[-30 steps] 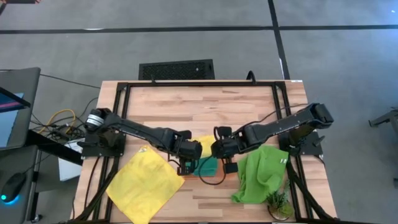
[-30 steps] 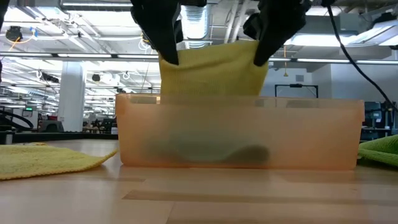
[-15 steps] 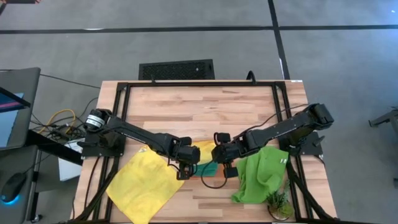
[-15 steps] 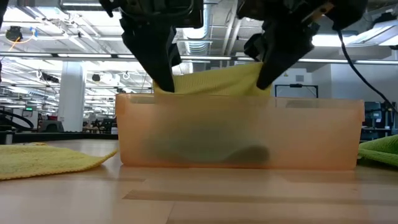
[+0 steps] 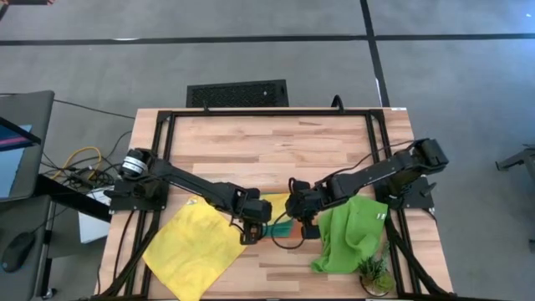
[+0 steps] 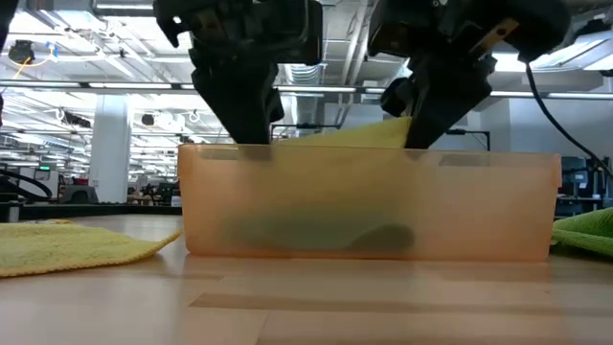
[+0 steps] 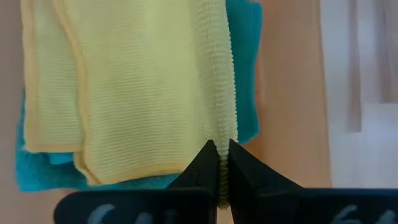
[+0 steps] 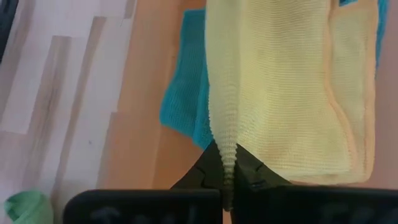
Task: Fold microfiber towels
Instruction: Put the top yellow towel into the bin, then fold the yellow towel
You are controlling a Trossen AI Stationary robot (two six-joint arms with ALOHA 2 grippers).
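Note:
A folded yellow towel (image 5: 276,203) lies over a teal towel (image 5: 284,227) inside the orange tray (image 6: 369,206) at the table's middle. Its raised edge (image 6: 369,136) just shows above the tray rim. My left gripper (image 7: 221,152) is shut on that edge's left end. My right gripper (image 8: 226,163) is shut on its right end. In the high view the left gripper (image 5: 251,221) and right gripper (image 5: 301,216) stand close together over the tray. A second yellow towel (image 5: 196,247) lies flat at the near left. A lime green towel (image 5: 351,234) lies crumpled at the near right. My left gripper pinches the yellow towel's raised edge (image 7: 222,134) between its two fingertips, slanting down from the left. That edge runs as a ridge away from the fingers; the rest of the towel lies on the teal towel (image 7: 245,74). My right gripper pinches the other end of the same raised edge (image 8: 222,140) between its fingertips, slanting down from the right. The ridge of cloth runs on from the fingers, and the towel's folded body rests on the teal towel (image 8: 183,106).
A small potted plant (image 5: 374,272) stands at the near right corner beside the green towel. The black frame (image 5: 267,114) borders the table's far and side edges. Bare wood (image 5: 267,150) lies beyond the tray.
Both grippers have come down toward the tray, still shut on the yellow towel. The towel, which hung well above the tray rim, has sunk into the tray and now lies on the teal towel, with only its held edge above the rim.

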